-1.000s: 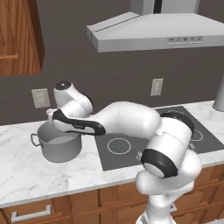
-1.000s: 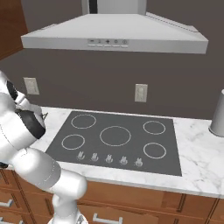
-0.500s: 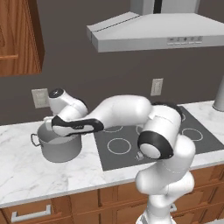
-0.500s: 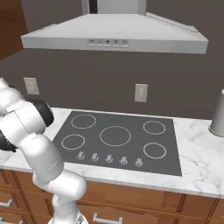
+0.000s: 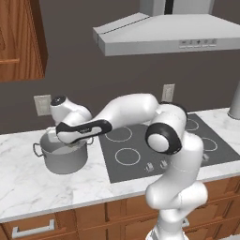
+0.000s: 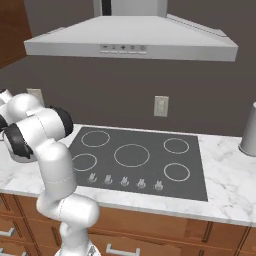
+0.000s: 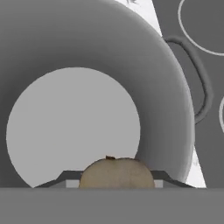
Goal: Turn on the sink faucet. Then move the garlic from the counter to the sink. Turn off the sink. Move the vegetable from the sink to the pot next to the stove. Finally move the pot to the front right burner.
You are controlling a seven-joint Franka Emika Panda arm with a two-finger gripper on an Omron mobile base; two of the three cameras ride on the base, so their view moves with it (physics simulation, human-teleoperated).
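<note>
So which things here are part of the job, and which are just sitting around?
Part of the job:
- garlic, between the gripper tips, above the open pot
- pot, on the counter left of the stove
- stove

Just there:
- range hood
- wall outlets
- grey cylinder at far right

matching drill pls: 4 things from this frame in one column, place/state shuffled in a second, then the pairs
Things:
1. garlic
2. pot
3. stove
4. range hood

Places or states:
A. mounted on the wall above the cooktop
B. on the marble counter, left of the cooktop, no lid on
C. between the finger tips, over the pot's open mouth
D. set flat into the counter, white ring outlines, nothing on the burners

Pairs: 1-C, 2-B, 3-D, 4-A
</note>
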